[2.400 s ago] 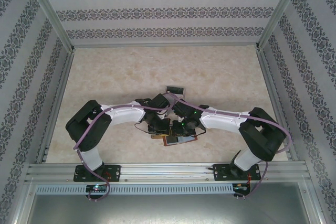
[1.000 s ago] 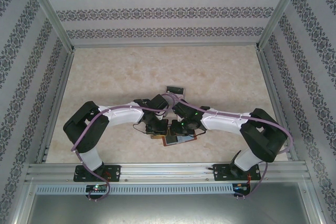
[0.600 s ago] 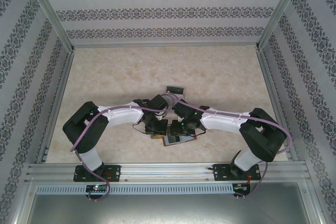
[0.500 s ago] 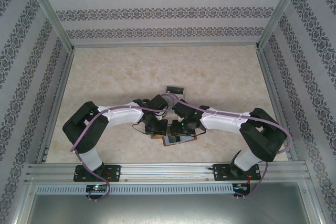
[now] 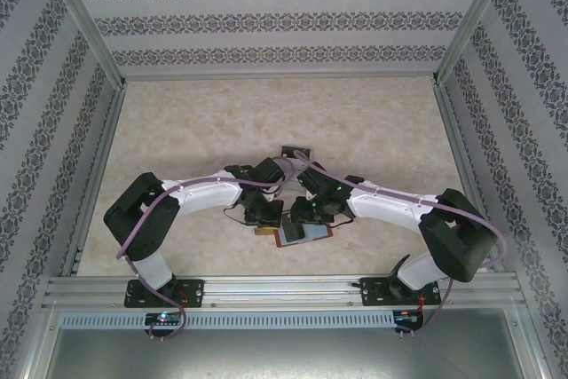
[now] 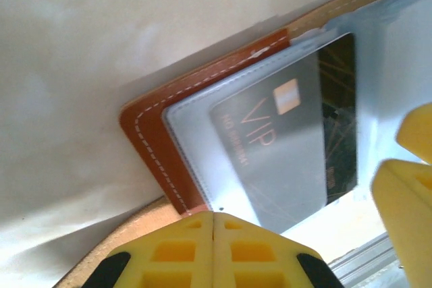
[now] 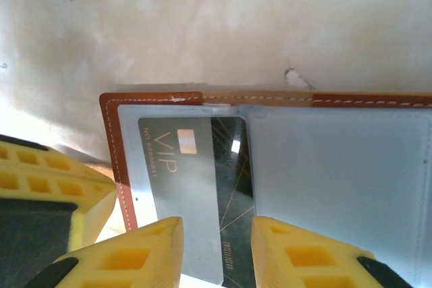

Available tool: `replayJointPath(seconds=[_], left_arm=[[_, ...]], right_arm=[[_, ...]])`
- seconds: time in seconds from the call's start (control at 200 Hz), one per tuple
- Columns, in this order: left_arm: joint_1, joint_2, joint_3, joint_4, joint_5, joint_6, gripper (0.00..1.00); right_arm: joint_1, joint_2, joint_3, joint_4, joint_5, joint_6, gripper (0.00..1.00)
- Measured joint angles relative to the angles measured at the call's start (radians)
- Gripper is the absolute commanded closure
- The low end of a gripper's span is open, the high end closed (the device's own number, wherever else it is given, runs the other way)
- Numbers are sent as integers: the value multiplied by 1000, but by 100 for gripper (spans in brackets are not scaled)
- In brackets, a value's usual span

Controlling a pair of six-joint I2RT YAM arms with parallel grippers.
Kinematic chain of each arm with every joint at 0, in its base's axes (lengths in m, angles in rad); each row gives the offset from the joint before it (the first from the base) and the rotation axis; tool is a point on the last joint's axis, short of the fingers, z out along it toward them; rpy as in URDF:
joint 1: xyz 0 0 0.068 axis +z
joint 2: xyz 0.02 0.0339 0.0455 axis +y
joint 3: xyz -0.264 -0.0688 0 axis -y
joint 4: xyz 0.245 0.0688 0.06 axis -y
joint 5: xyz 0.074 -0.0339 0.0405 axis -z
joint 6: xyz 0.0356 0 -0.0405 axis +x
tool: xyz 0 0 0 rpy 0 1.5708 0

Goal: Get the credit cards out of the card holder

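Observation:
The reddish-brown card holder lies open on the table near the front. Its stitched brown edge frames a blue-grey inner face. A grey credit card marked VIP, with a dark band, sits in the clear left sleeve. My left gripper is shut, with its tip pressed at the holder's corner. My right gripper is open, one finger on each side of the card's near end. The right gripper's yellow fingers also show in the left wrist view.
A small dark card lies flat on the table just behind the two wrists. A tan cork-like piece pokes out under the holder's left corner. The metal front rail runs close in front of the holder.
The right arm's elbow has swung outward to the right and its wrist has edged a little away from the rail. The left arm and the holder have barely moved.

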Motion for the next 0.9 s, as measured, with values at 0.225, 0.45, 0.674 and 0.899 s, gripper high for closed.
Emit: replayJointPath(seconds=[0.225,0.45,0.674,0.899], left_arm=[[-8,9,20,6,27,-1,92],[-12,56,28,16,33,-1,92],[-12,80,48,15,32,0,92],[-12,90,58,5,27,6,92]], right_arm=[[-10,34,0,3,-27,-23,75],[-13,58,0,9,-29,-38,71],[-13,85,0,8,-26,-45,71],[-24,85,-12,32,-57,-42,74]])
